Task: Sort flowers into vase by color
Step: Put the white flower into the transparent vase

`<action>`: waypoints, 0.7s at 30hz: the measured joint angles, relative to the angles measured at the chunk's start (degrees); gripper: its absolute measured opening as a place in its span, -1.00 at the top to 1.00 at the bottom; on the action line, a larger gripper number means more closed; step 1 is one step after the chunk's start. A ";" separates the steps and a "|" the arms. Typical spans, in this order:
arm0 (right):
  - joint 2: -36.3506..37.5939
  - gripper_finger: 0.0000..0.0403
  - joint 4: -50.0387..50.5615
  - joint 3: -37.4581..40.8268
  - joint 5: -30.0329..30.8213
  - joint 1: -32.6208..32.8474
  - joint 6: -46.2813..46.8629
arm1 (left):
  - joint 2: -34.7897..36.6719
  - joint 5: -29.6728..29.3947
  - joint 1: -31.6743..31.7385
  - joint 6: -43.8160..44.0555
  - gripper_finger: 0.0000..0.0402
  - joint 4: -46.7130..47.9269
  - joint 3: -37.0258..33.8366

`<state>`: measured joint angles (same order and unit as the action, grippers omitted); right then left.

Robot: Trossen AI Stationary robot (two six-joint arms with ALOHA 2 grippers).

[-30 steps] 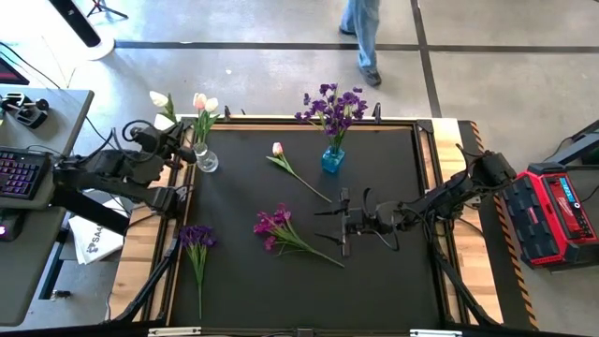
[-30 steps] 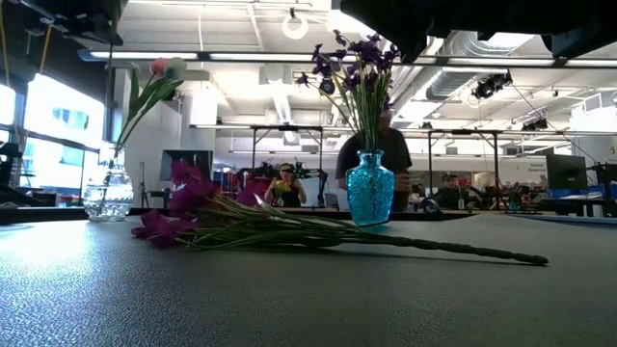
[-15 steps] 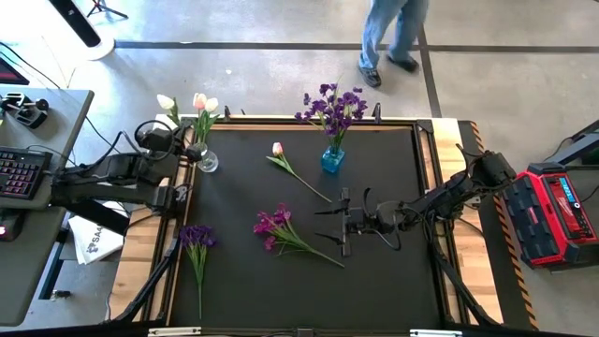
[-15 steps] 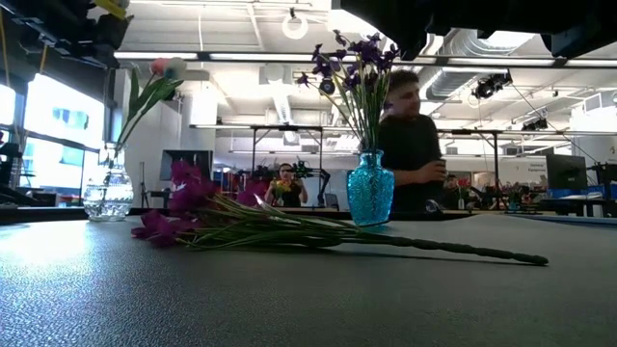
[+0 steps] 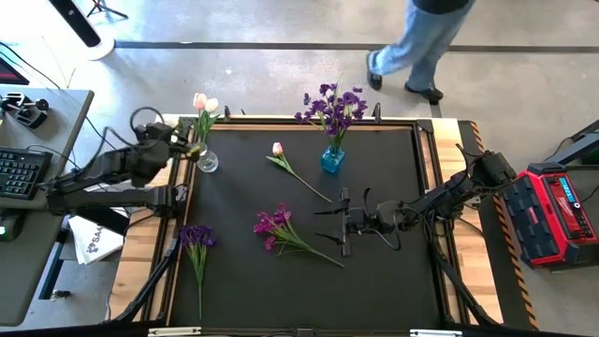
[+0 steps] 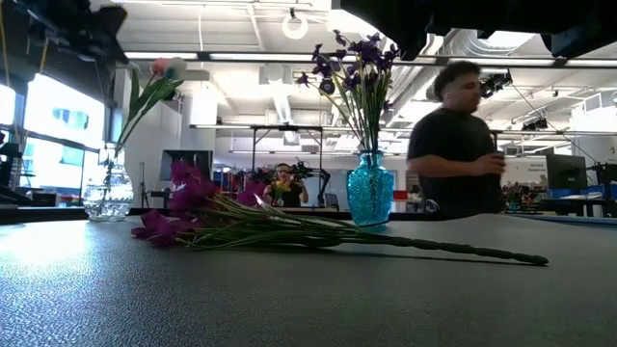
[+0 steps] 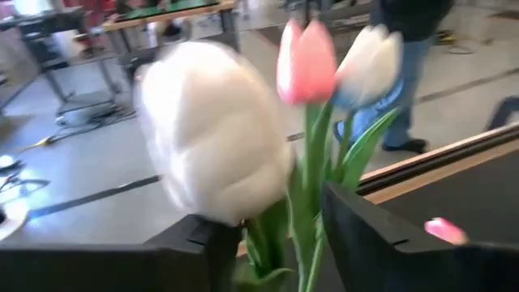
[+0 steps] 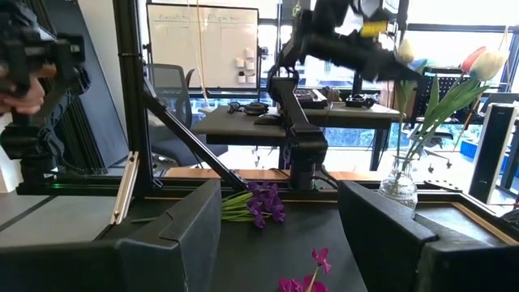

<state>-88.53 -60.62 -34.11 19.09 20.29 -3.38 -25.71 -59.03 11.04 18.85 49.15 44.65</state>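
A clear vase (image 5: 207, 162) stands at the mat's far left with a pink and a white tulip (image 5: 204, 103) in it. My left gripper (image 5: 186, 142) is beside them, open, fingers on either side of another white tulip's (image 7: 215, 154) stem (image 7: 302, 243). That stem runs down toward the clear vase (image 8: 397, 188) in the right wrist view. A blue vase (image 5: 332, 160) holds purple flowers (image 5: 332, 105). A pink tulip (image 5: 278, 150), a magenta bunch (image 5: 273, 225) and a purple bunch (image 5: 197, 236) lie on the mat. My right gripper (image 5: 344, 223) hovers open at mid-mat. My left gripper stands open around the white tulip's stem (image 7: 302, 243) just below the bud, coming level from the table's left. Whether a finger (image 7: 207, 247) touches the stem or bud, I cannot tell.
A person (image 5: 421, 47) walks past beyond the table's far edge. A keyboard desk (image 5: 28, 168) stands left of the table and a red case (image 5: 557, 211) right of it. The black mat (image 5: 393, 300) has bare room at its near right.
My left gripper has moved toward the clear vase with the white tulip, whose bud has come from left of the vase to beside the other tulips. The person behind the table has walked toward the right.
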 joint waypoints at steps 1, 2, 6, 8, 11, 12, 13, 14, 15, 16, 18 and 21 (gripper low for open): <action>0.00 -0.09 0.09 0.01 0.00 0.00 0.11 | -0.15 1.09 0.23 -1.35 0.18 -0.04 1.48; 0.00 -0.09 0.26 0.00 0.01 -0.01 0.47 | -0.37 2.07 0.30 -2.72 0.15 -0.14 3.21; 0.02 -0.09 3.52 0.00 0.02 -0.21 3.52 | -1.81 5.63 0.31 -7.12 0.09 -0.22 9.95; 0.02 -0.09 7.15 0.00 -0.02 -0.68 5.78 | -3.11 8.14 0.31 -8.78 0.09 -0.23 12.91; 0.02 -0.09 13.06 0.00 0.03 -1.79 10.69 | -5.53 10.67 0.31 -9.92 0.09 -0.33 15.65; 0.02 -0.09 14.69 0.00 0.06 -2.09 12.08 | -6.34 10.80 0.30 -10.49 0.09 -0.25 15.84; 0.02 -0.09 15.93 0.00 0.18 -2.37 13.24 | -7.12 10.76 0.31 -11.22 0.09 -0.04 15.84; 0.02 -0.09 16.82 0.00 0.22 -2.47 13.92 | -7.98 10.51 0.31 -11.46 0.09 0.40 15.74; 0.02 -0.09 17.24 0.00 0.22 -2.51 14.26 | -8.93 9.69 0.31 -11.52 0.09 0.57 15.32; 0.02 -0.09 17.35 0.00 0.15 -2.66 14.34 | -9.57 8.39 0.31 -11.58 0.09 0.71 14.82; 0.02 -0.09 17.08 0.00 0.14 -2.68 14.05 | -10.56 6.16 0.35 -11.49 0.08 0.78 13.52; 0.02 -0.09 16.72 0.01 0.11 -2.64 13.51 | -11.45 5.61 0.39 -9.70 0.08 0.97 11.67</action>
<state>-88.51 -43.90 -34.10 19.21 17.65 10.14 -37.16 -53.42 11.44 9.15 50.11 56.31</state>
